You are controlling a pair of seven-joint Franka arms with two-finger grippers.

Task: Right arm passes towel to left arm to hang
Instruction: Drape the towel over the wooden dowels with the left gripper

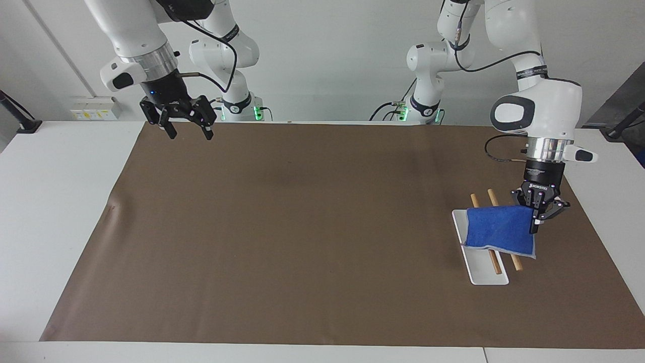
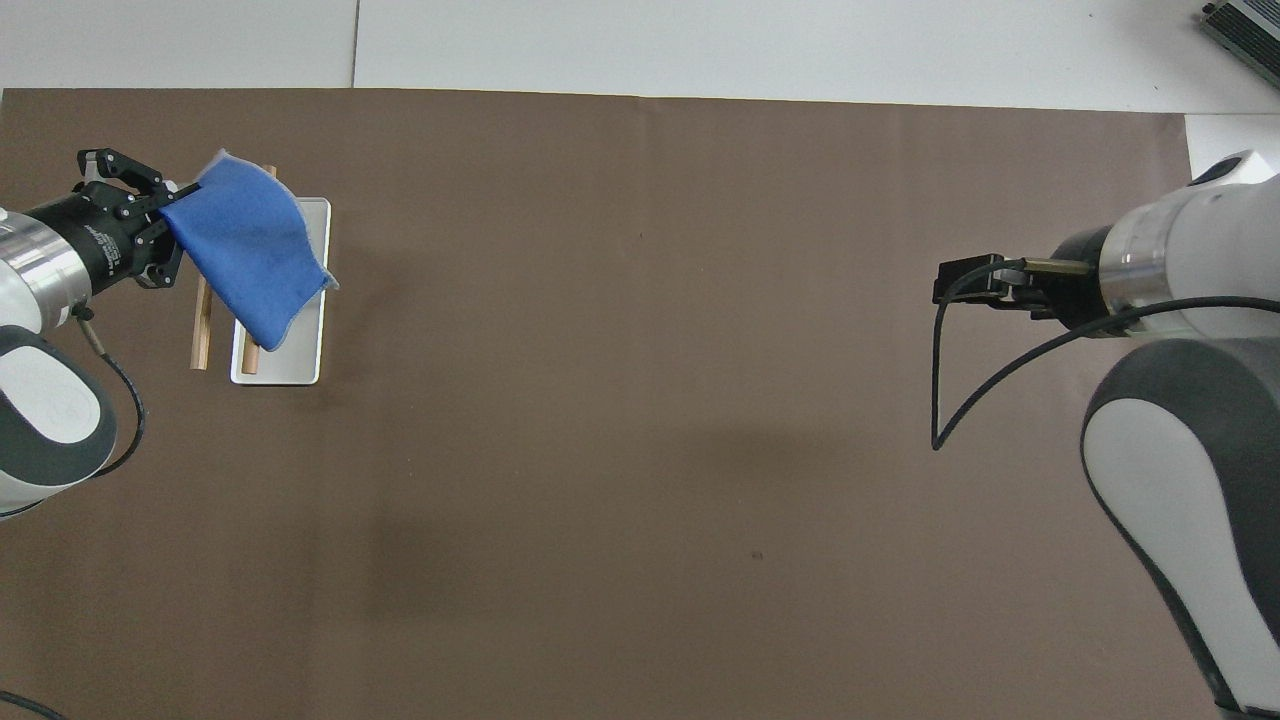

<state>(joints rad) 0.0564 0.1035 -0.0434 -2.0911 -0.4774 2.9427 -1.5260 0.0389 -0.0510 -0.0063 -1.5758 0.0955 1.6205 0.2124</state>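
The blue towel hangs by one corner from my left gripper, which is shut on it. It hangs over the two wooden rods of the rack and hides their middle; whether it touches them I cannot tell. From overhead the towel spreads from the left gripper across the rods and the white base. My right gripper is open and empty, raised over the mat's corner by the right arm's base. In the overhead view its fingers show to the left of the wrist.
The rack's white base lies on the brown mat toward the left arm's end of the table. A black cable loops from the right wrist. White table borders the mat.
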